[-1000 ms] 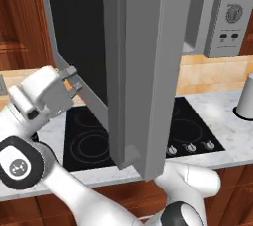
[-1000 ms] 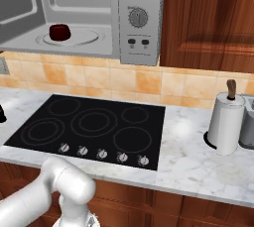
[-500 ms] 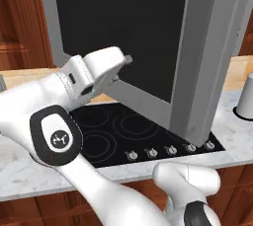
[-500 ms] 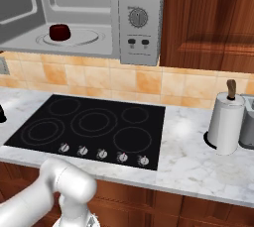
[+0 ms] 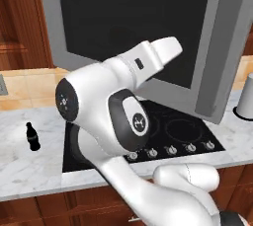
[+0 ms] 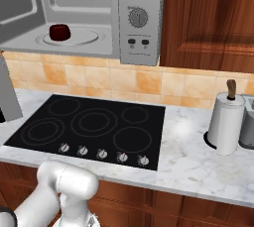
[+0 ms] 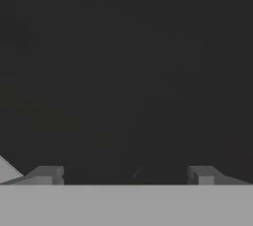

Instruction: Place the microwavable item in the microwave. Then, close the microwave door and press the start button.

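Your first step looks done: the mug [image 6: 59, 32] sits on the turntable inside the microwave [image 6: 84, 15], left of centre, upright and free of any grip. What is left for you is the door [image 5: 143, 27], which stands swung out over the hob [image 6: 89, 129], and then the start button on the panel under the dial [image 6: 137, 18].

In the hand view, the claw [image 7: 121, 175] is spread wide with nothing between its tips, facing a flat dark surface close in front. That is probably the door glass, though the picture is too dim to be sure, and you cannot tell from it whether the tips touch.

The left base view gives you the door's dark window and grey frame with the forearm reaching up against it, plus the cola bottle [image 5: 33, 136] standing alone on the worktop [image 5: 29, 161] left of the hob. The right base view gives you what that one lacks: the open white cavity with the mug, the control panel, and the paper towel roll [image 6: 226, 123] off to the right.
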Robot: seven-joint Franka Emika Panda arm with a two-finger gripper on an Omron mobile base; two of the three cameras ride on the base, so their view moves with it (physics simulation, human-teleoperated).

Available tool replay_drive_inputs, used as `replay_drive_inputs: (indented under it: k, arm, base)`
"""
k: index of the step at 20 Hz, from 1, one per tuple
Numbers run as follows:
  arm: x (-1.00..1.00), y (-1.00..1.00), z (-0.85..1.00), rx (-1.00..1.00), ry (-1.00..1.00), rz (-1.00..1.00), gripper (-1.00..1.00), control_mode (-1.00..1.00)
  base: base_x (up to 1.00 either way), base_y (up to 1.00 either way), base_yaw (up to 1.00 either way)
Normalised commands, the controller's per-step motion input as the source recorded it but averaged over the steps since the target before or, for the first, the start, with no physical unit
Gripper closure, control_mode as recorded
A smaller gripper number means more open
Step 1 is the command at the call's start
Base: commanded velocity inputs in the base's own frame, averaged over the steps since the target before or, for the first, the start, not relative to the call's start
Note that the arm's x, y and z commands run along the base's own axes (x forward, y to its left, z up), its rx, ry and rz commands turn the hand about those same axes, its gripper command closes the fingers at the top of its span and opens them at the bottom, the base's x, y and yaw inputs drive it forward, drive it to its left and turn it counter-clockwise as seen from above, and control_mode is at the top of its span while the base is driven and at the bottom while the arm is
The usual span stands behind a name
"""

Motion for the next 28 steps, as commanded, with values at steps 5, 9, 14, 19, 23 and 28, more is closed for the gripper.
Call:
replay_drive_inputs:
  k: [5, 9, 14, 19, 23, 28]
  arm:
    - [0.49, -0.47, -0.05, 0.01, 0.00, 0.41, -1.00, -1.00]
    - [0.78, -0.16, -0.13, 0.00, 0.02, 0.37, -1.00, -1.00]
    - [0.99, 0.00, -0.01, 0.00, 0.05, 0.23, -1.00, -1.00]
    - [0.79, 0.00, 0.09, 0.00, 0.12, 0.16, -1.00, -1.00]
    - [0.81, 0.00, 0.03, 0.00, 0.16, 0.17, -1.00, -1.00]
    - [0.79, 0.00, 0.00, 0.00, 0.17, 0.14, -1.00, -1.00]
  base:
    - [0.00, 0.00, 0.00]
    - [0.00, 0.00, 0.00]
    - [0.00, 0.00, 0.00]
    - [0.00, 0.00, 0.00]
    - [0.00, 0.00, 0.00]
    - [0.00, 0.00, 0.00]
